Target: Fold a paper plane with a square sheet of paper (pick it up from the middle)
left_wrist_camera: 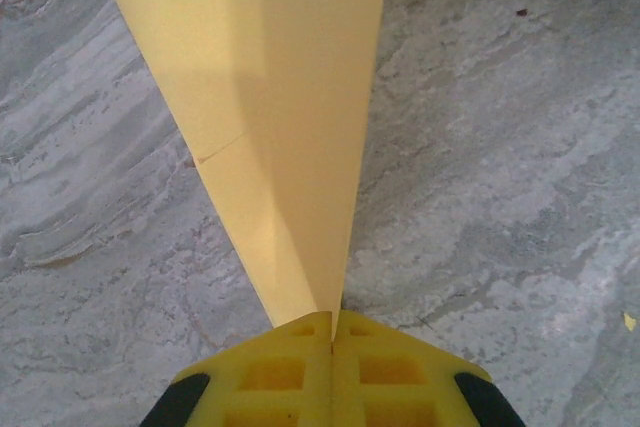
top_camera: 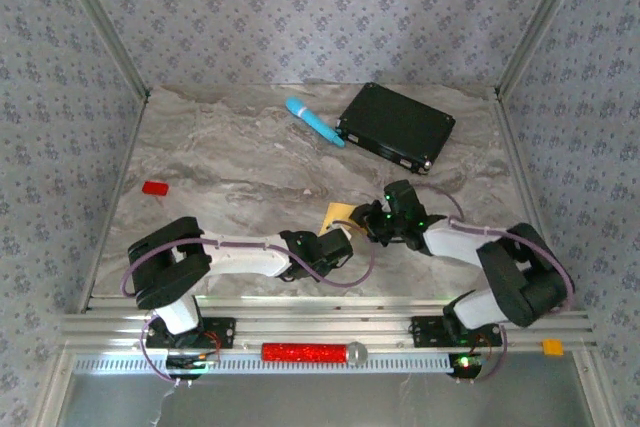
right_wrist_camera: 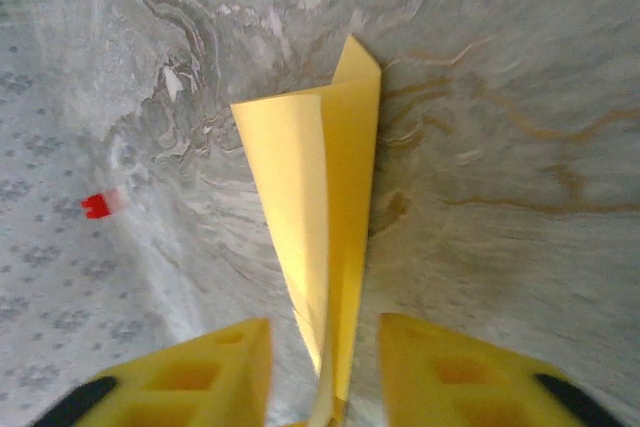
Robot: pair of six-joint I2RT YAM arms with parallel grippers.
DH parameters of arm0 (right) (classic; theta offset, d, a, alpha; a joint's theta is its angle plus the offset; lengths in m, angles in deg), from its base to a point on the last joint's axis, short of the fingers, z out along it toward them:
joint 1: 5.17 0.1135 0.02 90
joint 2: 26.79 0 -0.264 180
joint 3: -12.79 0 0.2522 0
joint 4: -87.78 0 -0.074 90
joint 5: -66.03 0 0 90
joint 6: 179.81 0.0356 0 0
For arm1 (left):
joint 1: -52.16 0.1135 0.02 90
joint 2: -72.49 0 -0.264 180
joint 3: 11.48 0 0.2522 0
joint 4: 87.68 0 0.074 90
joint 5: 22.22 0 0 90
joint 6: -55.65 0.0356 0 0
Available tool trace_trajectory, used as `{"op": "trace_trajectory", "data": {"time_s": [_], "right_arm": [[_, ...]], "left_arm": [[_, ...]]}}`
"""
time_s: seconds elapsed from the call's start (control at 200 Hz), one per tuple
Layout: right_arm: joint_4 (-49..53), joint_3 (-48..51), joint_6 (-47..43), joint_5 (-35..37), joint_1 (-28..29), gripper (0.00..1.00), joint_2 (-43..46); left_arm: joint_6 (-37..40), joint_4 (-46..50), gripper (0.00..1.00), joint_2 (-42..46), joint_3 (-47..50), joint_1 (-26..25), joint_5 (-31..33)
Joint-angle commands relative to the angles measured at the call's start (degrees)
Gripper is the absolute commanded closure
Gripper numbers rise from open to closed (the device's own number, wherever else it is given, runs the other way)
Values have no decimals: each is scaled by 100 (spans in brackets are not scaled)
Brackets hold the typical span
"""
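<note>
The yellow paper (top_camera: 337, 214) (left_wrist_camera: 285, 97) (right_wrist_camera: 322, 197), folded into a long narrowing wedge, is sitting between the two hands, over the near middle of the marbled worktop (top_camera: 230, 172). The left hand (top_camera: 343, 235) (left_wrist_camera: 332, 325) is pinching the paper's narrow end, its fingers pressed together on it. The right hand (top_camera: 374, 217) (right_wrist_camera: 325, 335) is standing partly open, one finger on either side of the tapered end, with gaps showing. At the left a small red block (top_camera: 154, 187) (right_wrist_camera: 97, 205) is lying alone; at the far side a light-blue cylinder (top_camera: 314, 121) is lying just beside a black flat box (top_camera: 396, 127)
</note>
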Motion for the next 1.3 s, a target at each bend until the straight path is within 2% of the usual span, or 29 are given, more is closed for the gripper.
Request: {"op": "trace_trajectory", "data": {"time_s": [0.0, 0.14, 0.48, 0.63, 0.71, 0.85, 0.95, 1.089, 1.299], "right_arm": [[1601, -258, -700, 521, -156, 59, 568], [2144, -81, -952, 694, -412, 57, 1248], [2064, 622, -884, 1128, -577, 59, 2305], [1955, 680, -1314, 1356, -388, 62, 2509], [1885, 687, -1634, 1391, -262, 64, 2549], [1522, 763, -1739, 919, -243, 70, 2485], [1159, 857, -1720, 602, -206, 74, 2394], [902, 898, -1777, 437, -95, 79, 2279], [429, 830, -1827, 233, 231, 83, 1831]], "left_arm": [[-168, -89, 98, -54, 124, -44, -100], [-277, -181, 98, -89, 206, -36, -222], [-474, -358, 98, -216, 355, -6, -566], [-579, -681, 99, -81, 519, 284, -1367], [-674, -988, 99, 49, 682, 594, -2080], [-761, -1424, 100, 104, 885, 1126, -3178], [-835, -1636, 100, 67, 982, 1417, -3679], [-991, -2002, 100, 40, 1199, 1757, -4220], [-1067, -2292, 100, -149, 1354, 1889, -4473]]}}
